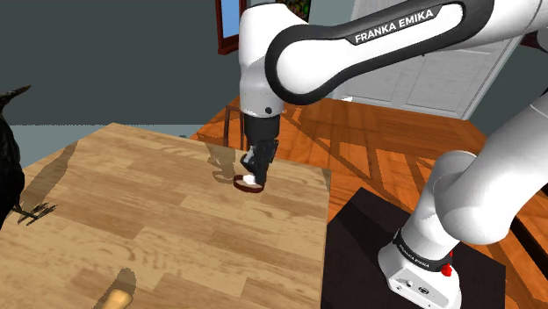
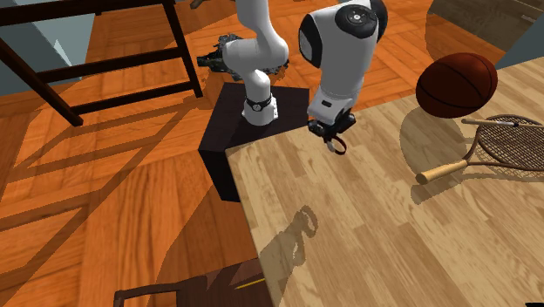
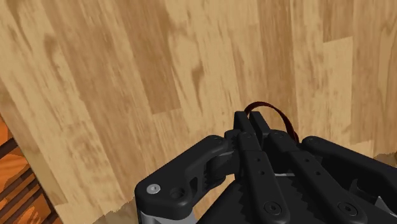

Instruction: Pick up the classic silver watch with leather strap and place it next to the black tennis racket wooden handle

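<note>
At table [image 1: 158, 211] corner nearest stand [image 1: 369, 246]: seeing gripper [image 1: 255, 174] pinched nearly closed on watch [image 1: 248, 183], clasping only thin red-brown strap [image 3: 273, 113], pale face tucked below. Can't tell whether off the wood or resting on it. Spotting racket [image 2: 510, 144] at 3 o'clock of gripper in second exterior view, well apart, handle [image 2: 445, 170] end aimed toward 9, ball [image 2: 456, 85] near it at 12 of that handle. Risks, as judgement: slipping or swinging on so narrow a strap hold during the long carry; falling off the near edge if released early; clipping ball or nudging racket on approach. Recommend slow transit, low release just beside handle.
</note>
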